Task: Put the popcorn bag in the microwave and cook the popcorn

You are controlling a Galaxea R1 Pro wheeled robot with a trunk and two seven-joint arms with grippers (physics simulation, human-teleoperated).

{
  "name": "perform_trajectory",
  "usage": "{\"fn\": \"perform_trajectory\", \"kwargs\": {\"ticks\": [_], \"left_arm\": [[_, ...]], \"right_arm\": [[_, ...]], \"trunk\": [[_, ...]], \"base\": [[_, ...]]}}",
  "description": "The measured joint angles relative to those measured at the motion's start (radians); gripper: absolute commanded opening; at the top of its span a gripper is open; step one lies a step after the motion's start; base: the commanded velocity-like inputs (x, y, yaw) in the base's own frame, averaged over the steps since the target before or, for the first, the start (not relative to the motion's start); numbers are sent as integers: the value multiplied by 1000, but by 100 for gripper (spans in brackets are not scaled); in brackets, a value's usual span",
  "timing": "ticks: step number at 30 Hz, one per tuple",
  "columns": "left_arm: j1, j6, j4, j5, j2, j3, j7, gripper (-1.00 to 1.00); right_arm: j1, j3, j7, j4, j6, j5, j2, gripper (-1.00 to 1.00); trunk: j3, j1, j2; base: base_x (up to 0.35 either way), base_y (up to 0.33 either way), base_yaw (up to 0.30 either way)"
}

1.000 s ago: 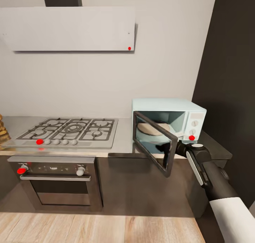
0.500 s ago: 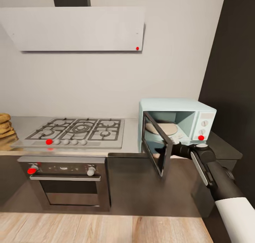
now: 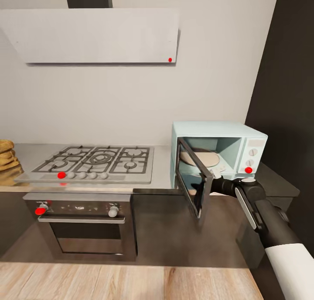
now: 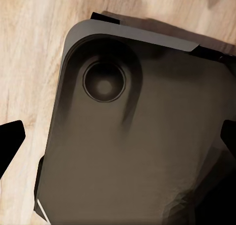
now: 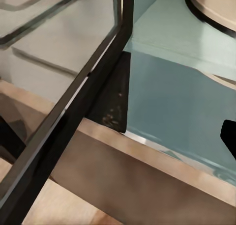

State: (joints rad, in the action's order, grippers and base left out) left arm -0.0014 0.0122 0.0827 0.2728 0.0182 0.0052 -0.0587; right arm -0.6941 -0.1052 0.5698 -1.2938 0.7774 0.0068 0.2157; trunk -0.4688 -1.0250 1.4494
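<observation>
My right pincer (image 3: 208, 185) sits at the free edge of the microwave's door (image 3: 195, 182), which stands swung out toward me from its hinge on the left side of the microwave (image 3: 218, 136). The door edge hides the fingertips, but the right wrist view shows both fingers spread wide with the door between them, so that pincer is not clenched on the door. Inside the pale mint cavity I see the round turntable (image 3: 199, 158), bare as far as I can judge. The microwave stands at the right end of the countertop (image 3: 159, 160), with its red dot (image 3: 248, 170) below the two knobs. The popcorn bag is not something I can pick out with confidence; at the far left edge of the countertop lies a tan, stacked shape (image 3: 6, 156), cut off by the frame, and I cannot say what it is. My left pincer (image 4: 118, 136) hangs low over my own dark base and the wooden floor (image 3: 122, 282), its fingers spread apart and holding nothing. By my reckoning the door-opening step is done or nearly so; fetching the bag, loading it, closing the door and starting the heat all remain.
</observation>
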Motion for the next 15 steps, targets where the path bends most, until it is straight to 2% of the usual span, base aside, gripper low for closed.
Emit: {"fn": "perform_trajectory", "kwargs": {"ticks": [6,8,11,15], "left_arm": [[0,-1,0,0,0,-1,0,100],[0,-1,-1,-1,0,-1,0,100],[0,-1,-1,-1,0,-1,0,100],[0,0,-1,-2,0,-4,0,100]], "right_arm": [[0,5,-10,1,-1,0,0,100],[0,29,-39,1,-1,1,3,100],[0,68,-81,6,-1,0,26,100],[0,87,-109,43,-9,1,79,100]], "trunk": [[0,0,0],[0,0,0],[0,0,0],[0,0,0]], "base": [[0,0,0],[0,0,0],[0,0,0],[0,0,0]]}}
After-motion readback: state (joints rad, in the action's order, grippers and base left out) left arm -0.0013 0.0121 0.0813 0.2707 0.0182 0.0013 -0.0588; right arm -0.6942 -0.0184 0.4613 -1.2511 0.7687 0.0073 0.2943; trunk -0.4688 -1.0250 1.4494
